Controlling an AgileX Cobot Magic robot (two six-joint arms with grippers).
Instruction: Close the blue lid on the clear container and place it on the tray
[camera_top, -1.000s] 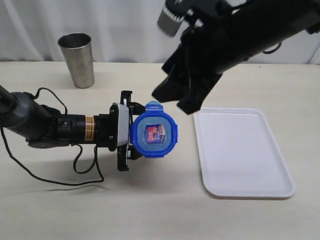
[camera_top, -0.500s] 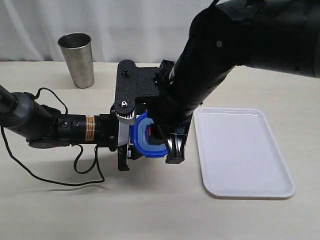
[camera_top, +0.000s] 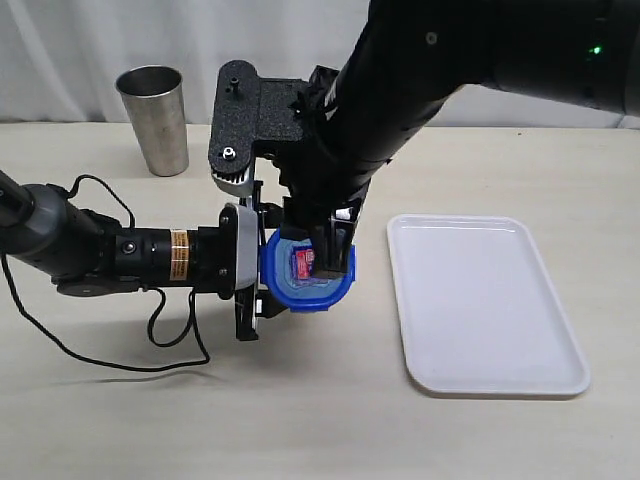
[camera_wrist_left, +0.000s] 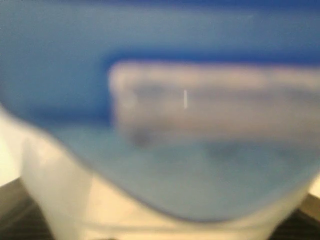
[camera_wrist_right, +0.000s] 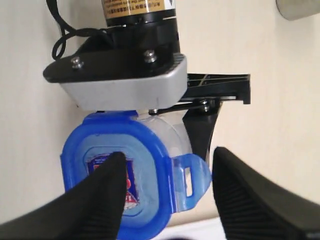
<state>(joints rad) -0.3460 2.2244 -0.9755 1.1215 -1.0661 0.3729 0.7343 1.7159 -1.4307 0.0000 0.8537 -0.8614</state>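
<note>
Two grippers are meeting at the middle of the table (camera_top: 320, 430). The left gripper (camera_top: 258, 266), stretching in low from the left, is clamping the clear container (camera_wrist_right: 169, 134) between its jaws, one jaw on the far side and one on the near side. The blue lid (camera_top: 300, 285) is sitting on top of that container with its sticker (camera_top: 301, 264) facing up. In the right wrist view one flap (camera_wrist_right: 192, 175) is sticking out from the lid's edge rather than lying folded down against the container wall.

The right gripper (camera_top: 316, 250) is hanging over the lid from the far right, its jaws half open and closing with the lid's edge between them. One of its fingers (camera_wrist_right: 100, 200) is hovering over the sticker, and the other is sitting beyond the loose flap; whether either is touching the lid I cannot tell.

The left wrist view is showing only a blur of blue plastic over clear plastic, pressed close to the lens.

The tray (camera_top: 485, 310) is lying to the right of the container, near it but apart, and is carrying nothing. A steel cup (camera_top: 155, 118) is standing upright at the far left, well away from both grippers. A black cable (camera_top: 60, 345) is trailing on the table beside the left arm.
</note>
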